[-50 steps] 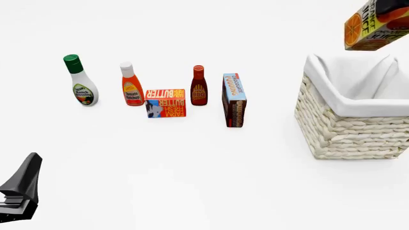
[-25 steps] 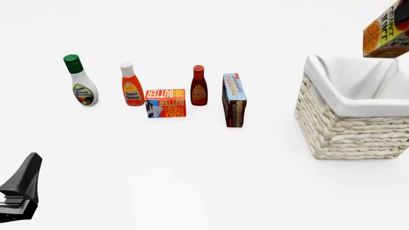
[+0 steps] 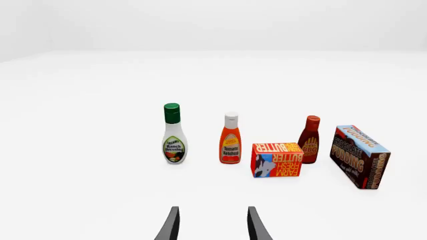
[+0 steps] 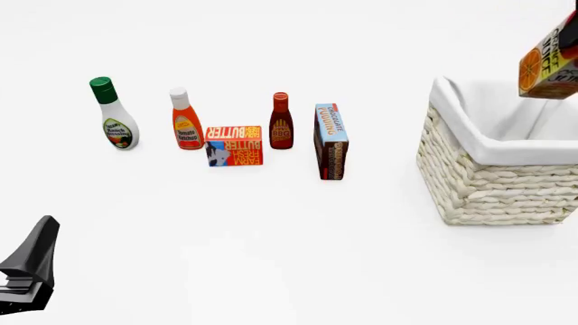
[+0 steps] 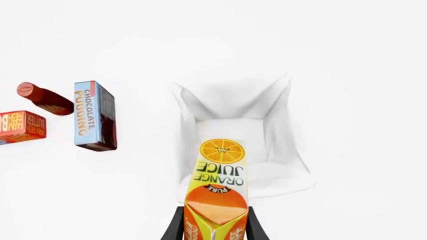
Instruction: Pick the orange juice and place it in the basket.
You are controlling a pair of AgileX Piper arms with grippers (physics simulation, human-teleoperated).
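The orange juice (image 4: pixel 549 65), a tall orange carton with an orange slice print, hangs tilted in the air over the far right part of the basket (image 4: pixel 492 186). The basket is big, cream wicker with a white cloth lining. In the right wrist view my right gripper (image 5: pixel 215 221) is shut on the orange juice (image 5: pixel 219 172), and the basket's lined inside (image 5: pixel 233 107) lies straight below it. My left gripper (image 4: pixel 30 265) rests low at the front left. The left wrist view shows the left gripper (image 3: pixel 212 226) open with nothing between its fingers.
Left of the basket stands a row of groceries: a ranch bottle (image 4: pixel 116 116), a ketchup bottle (image 4: pixel 185 122), a butter box (image 4: pixel 234 145), a dark red BBQ bottle (image 4: pixel 281 123) and a chocolate pudding box (image 4: pixel 331 141).
The held orange juice has moved right and downward, closer to the basket's opening. The left arm and the groceries have not moved.
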